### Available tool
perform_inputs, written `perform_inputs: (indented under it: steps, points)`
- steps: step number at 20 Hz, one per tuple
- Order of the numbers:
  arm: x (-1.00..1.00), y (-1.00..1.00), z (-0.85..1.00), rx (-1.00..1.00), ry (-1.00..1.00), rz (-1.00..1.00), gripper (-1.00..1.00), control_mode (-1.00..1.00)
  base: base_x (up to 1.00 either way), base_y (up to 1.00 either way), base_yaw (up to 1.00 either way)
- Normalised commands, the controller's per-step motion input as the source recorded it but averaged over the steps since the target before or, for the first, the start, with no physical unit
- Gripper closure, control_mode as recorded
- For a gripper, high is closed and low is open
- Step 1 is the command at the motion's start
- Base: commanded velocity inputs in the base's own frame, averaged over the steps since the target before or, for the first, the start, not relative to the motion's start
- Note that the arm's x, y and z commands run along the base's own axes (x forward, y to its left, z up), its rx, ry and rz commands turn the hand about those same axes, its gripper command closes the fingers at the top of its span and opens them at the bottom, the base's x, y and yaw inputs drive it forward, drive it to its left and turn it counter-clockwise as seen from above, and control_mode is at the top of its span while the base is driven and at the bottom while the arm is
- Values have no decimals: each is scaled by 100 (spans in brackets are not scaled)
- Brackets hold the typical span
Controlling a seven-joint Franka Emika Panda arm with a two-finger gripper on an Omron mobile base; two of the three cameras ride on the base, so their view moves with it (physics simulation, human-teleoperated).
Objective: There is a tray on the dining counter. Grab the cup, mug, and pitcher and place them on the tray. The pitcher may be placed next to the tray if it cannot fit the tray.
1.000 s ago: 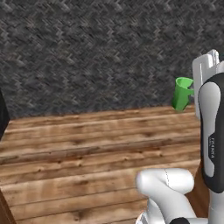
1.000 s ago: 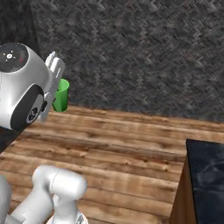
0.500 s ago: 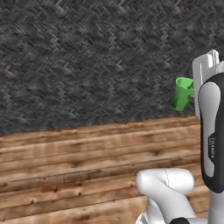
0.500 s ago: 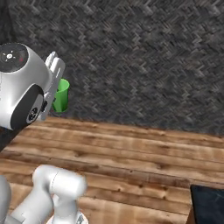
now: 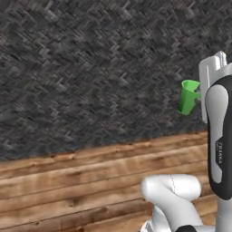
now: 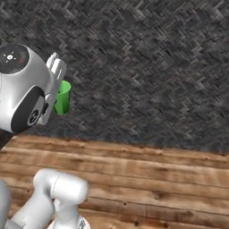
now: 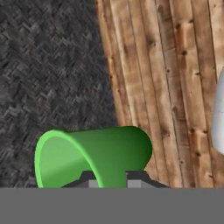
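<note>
Claw: pinching the green cup at its rim.
Cup: carried high in front of the grey wall, above the wooden floor.
Risk: thin rim grip; a jolt could drop it.

Cup is bright green all over, inside a shade lighter. Wall behind it is dark grey, herringbone weave pattern. Floor is warm brown wood planks with darker knots and grain. Arm is white with dark joint sections.
</note>
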Motion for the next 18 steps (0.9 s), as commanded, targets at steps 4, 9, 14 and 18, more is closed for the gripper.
perform_inputs:
  steps: [4,9,14,18]
  points:
    - [0,0,0,0,0,0,100,100,100,38,-33]
    - [0,0,0,0,0,0,100,100,100,66,-41]
    - [0,0,0,0,0,0,100,100,83,76,-65]
    - [0,0,0,0,0,0,100,100,31,43,-86]
